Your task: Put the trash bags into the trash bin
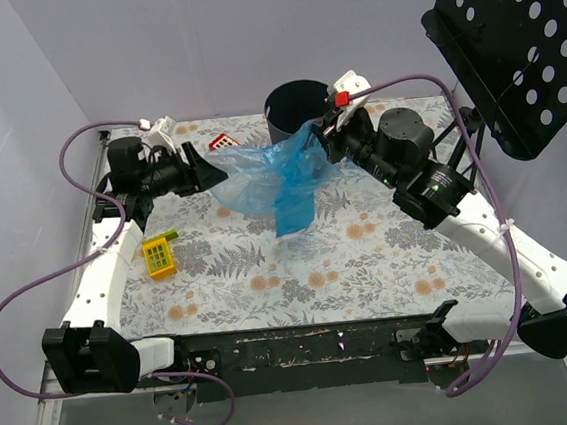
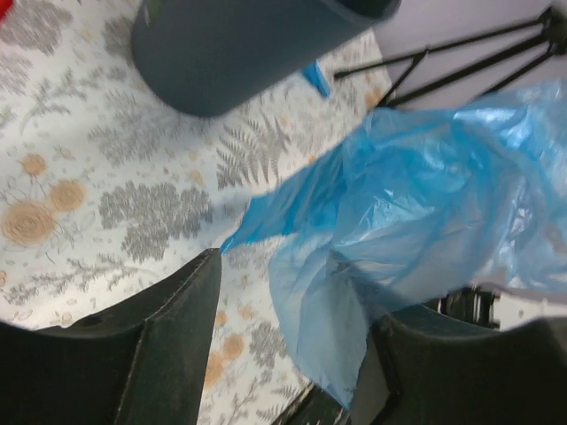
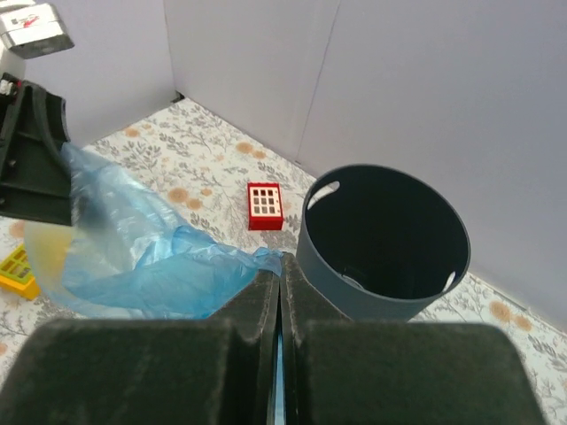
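A spread sheet of blue trash bag (image 1: 270, 177) hangs above the mat between both arms. My right gripper (image 1: 322, 134) is shut on its far corner, with blue film showing in the slit between the jaws (image 3: 281, 266). Just behind those fingers stands the dark round trash bin (image 3: 354, 292), its mouth facing up (image 1: 294, 113). My left gripper (image 1: 203, 168) stands open at the bag's left edge. In the left wrist view the film (image 2: 416, 204) drapes between the spread fingers (image 2: 297, 292), lying against the right one, with the bin (image 2: 239, 53) beyond.
A yellow block (image 1: 158, 255) lies near the left arm. A red-and-white tile (image 1: 222, 141) sits left of the bin, also seen from the right wrist (image 3: 265, 205). A black perforated music stand (image 1: 518, 39) overhangs the back right corner. Walls enclose the back and left.
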### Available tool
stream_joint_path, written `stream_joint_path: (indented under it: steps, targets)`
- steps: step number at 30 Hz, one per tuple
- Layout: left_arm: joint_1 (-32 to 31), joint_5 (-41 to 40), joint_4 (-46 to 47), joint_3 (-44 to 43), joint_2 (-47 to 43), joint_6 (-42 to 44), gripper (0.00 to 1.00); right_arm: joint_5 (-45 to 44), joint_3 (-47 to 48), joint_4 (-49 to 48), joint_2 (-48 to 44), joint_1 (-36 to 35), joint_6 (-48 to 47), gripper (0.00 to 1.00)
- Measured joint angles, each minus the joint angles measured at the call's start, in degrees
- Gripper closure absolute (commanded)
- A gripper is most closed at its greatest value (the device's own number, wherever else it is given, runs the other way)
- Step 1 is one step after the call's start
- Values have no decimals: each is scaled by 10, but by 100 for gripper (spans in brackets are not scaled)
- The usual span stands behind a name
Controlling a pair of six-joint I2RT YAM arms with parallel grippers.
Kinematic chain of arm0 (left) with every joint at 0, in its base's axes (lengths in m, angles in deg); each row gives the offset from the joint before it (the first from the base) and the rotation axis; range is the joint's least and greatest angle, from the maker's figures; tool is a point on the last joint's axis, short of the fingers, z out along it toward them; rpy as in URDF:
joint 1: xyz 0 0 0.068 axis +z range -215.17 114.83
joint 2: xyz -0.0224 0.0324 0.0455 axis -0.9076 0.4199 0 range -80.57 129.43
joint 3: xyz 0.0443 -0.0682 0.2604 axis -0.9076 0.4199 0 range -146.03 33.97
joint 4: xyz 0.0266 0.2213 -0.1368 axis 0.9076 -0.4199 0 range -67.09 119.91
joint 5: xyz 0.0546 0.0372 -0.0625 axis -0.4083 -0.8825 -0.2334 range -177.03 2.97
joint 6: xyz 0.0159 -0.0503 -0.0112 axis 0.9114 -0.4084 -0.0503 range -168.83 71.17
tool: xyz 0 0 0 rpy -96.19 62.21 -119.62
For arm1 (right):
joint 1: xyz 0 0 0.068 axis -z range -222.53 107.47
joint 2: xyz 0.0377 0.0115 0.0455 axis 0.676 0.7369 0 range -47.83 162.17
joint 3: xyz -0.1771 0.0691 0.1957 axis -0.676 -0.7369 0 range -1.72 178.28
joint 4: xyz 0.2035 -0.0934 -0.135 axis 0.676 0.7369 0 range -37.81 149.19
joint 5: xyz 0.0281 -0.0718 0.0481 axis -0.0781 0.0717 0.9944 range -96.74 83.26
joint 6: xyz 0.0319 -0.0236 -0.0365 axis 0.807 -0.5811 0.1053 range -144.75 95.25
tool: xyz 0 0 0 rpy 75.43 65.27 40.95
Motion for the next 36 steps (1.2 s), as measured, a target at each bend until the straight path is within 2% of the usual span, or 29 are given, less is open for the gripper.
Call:
stream_joint_path:
  steps: [2,5,11,14,17,20,24,25,26,27,28,31,33,34,35,36]
  targets:
    - [0,29,-9,24,0,16,66,0,-18,-2,-5,7,4,99]
    - [0,66,-32,59,0,40,100,4,-54,-2,-12,26,6,99]
    - [2,86,-88,71,0,88,100,84,-118,40,16,64,-38,99]
    - [12,77,-134,12,21,115,100,144,-103,88,74,68,-91,99]
    - [34,40,-169,-126,89,138,100,180,-31,113,156,72,-137,99]
    - [73,-9,-183,-342,202,151,100,160,108,90,266,80,-166,99]
    - [106,-69,-142,-717,384,167,100,122,456,20,472,106,-191,99]
    - [108,-84,-94,-759,400,174,100,115,551,-12,523,111,-202,99]
    - [109,-91,-45,-760,394,179,100,115,618,-60,558,116,-211,99]
    - [108,-97,25,-717,366,186,100,116,625,-121,562,120,-224,99]
    - [102,-101,103,-642,318,203,100,123,592,-185,541,122,-239,99]
    - [51,-117,295,-460,183,322,100,160,401,-348,409,100,-305,99]
    - [-50,-91,381,-340,92,412,100,173,276,-409,316,69,-344,99]
    - [-86,-54,382,-274,41,469,100,191,196,-396,255,52,-367,99]
    - [-111,-15,320,-218,-3,552,100,216,122,-342,201,37,-397,99]
    - [-131,-6,198,-174,-44,677,100,258,60,-219,147,29,-448,99]
